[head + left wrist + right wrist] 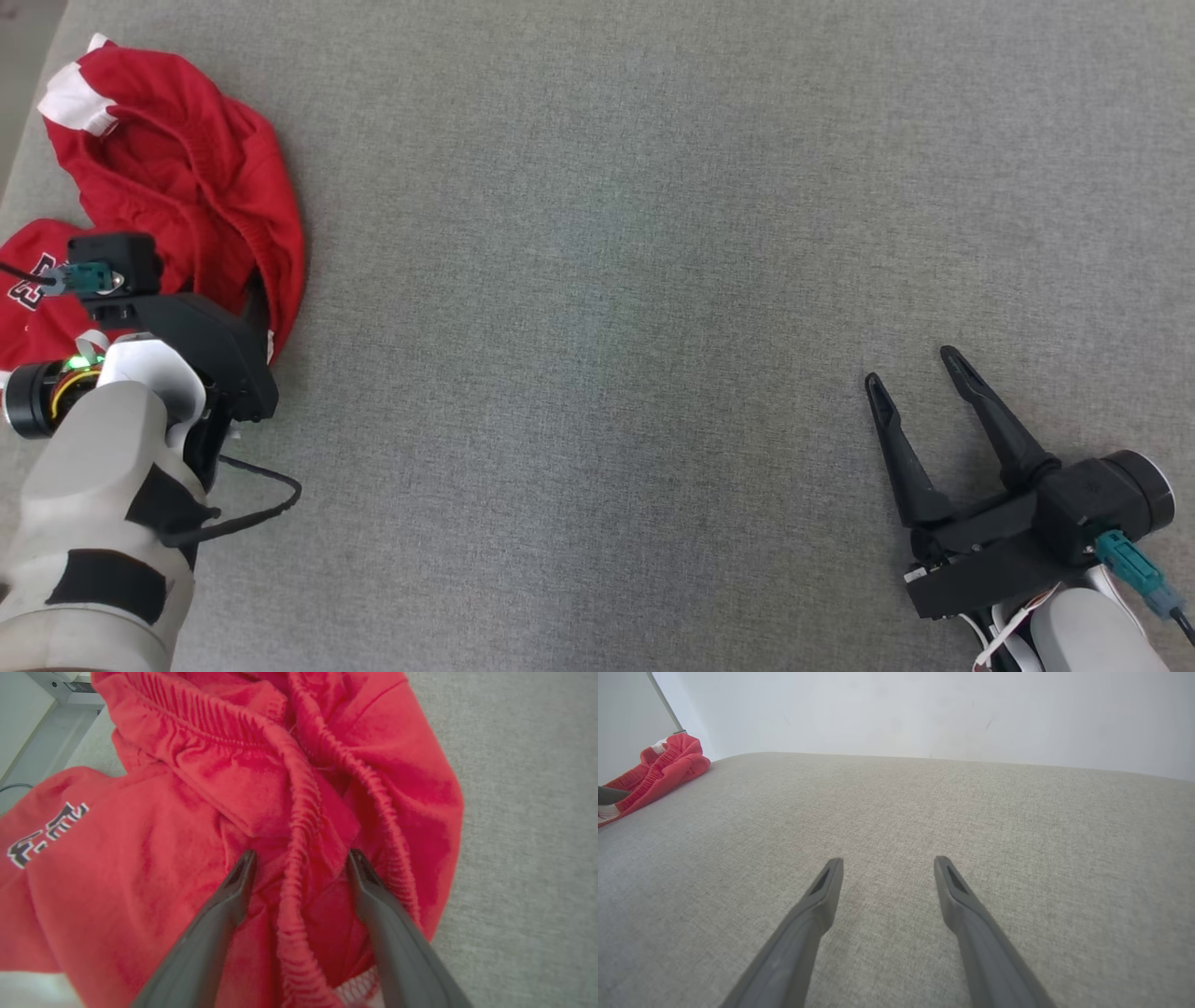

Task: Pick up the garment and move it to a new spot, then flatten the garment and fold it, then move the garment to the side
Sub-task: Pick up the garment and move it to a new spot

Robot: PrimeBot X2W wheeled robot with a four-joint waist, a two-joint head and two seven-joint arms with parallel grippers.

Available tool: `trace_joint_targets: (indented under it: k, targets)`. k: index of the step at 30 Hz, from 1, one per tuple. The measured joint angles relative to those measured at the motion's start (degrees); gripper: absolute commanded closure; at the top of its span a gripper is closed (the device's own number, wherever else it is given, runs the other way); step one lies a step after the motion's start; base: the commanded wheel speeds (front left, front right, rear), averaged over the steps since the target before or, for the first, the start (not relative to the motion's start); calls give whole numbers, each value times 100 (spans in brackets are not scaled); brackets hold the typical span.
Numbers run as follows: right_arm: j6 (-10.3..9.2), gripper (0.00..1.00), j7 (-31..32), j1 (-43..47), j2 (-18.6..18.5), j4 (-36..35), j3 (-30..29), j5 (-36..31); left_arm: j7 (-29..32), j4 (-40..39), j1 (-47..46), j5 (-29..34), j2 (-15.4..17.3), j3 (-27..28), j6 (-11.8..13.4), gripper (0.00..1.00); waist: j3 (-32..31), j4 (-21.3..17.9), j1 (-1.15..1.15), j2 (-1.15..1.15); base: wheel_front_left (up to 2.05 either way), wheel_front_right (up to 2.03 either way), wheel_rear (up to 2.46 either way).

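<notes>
Lying crumpled at the far left edge of the grey fabric surface (607, 280): red shorts (187, 177), showing a white band (75, 98) at the far end and dark-and-white lettering (46, 835) on the nearer left fold. Reaching down over the near part of that heap with the left gripper (301, 854), jaws standing wide apart and straddling a ridge of the gathered elastic waistband (299, 812), clamping nothing; tips touching the cloth or hanging just above it, impossible to tell which. Stretching bare across the middle, the same grey weave. Resting low at the near right, well apart from the shorts, with the right gripper (910, 366), jaws likewise spreading fully open, holding nothing and pointing away over the surface toward a pale wall (924, 709).
</notes>
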Motion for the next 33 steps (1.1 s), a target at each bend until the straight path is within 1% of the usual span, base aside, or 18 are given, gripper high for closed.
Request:
trace_joint_targets:
  k: [1, 2, 4, 13, 15, 17, 19, 20, 26, 29, 33]
  targets:
    - [0, 0, 0, -7, 10, 4, 2, 11, 24, 38, -18, -7, 9, -12, -38, 45, -5, -12, 0, 0, 0, 0, 0]
    - [0, 0, 0, -10, 16, 10, 2, 23, 46, 75, -40, -20, 22, -25, -49, 98, -10, -24, 0, 0, 0, 0, 0]
    - [0, 0, 1, -11, 43, 40, 8, 34, 37, 132, -46, -114, 7, -29, -148, 100, -54, -57, 0, 0, 0, 0, 0]
    - [0, 0, 2, 138, 268, 120, -4, 90, -771, -70, 49, -392, 20, -51, -278, 100, -411, -191, 0, 1, 0, 0, 0]
    - [0, 0, 3, 225, 327, 135, -23, 99, -901, -161, 56, -515, 18, -49, -286, 100, -534, -218, 0, 1, 0, 0, 0]
    - [0, 0, 4, 281, 403, 148, -32, 112, -990, -386, 77, -820, -91, -99, -289, 100, -673, -247, 0, 1, 0, 0, 0]
    - [0, 0, 2, 354, 488, 149, -54, 130, -898, -704, 133, -1323, -257, -163, -291, 100, -824, -279, 0, 1, 0, 0, 0]
    - [0, 0, 3, 402, 520, 163, -56, 132, -817, -865, 193, -1540, -285, -236, -291, 100, -902, -295, 0, 1, 0, 0, 0]
    - [0, 0, 2, 660, 756, 215, -71, 169, -400, -1916, 566, -2604, 24, -636, -290, 100, -1400, -418, 0, 0, 0, 0, 0]
    - [0, 0, 3, 800, 840, 227, -96, 183, -254, -2440, 691, -2960, 89, -845, -290, 100, -1647, -503, -1, 0, 0, 0, 0]
    - [0, 0, 2, 952, 939, 219, -100, 208, -131, -2956, 767, -3231, 203, -1044, -290, 100, -1950, -652, -1, 0, 0, 0, 0]
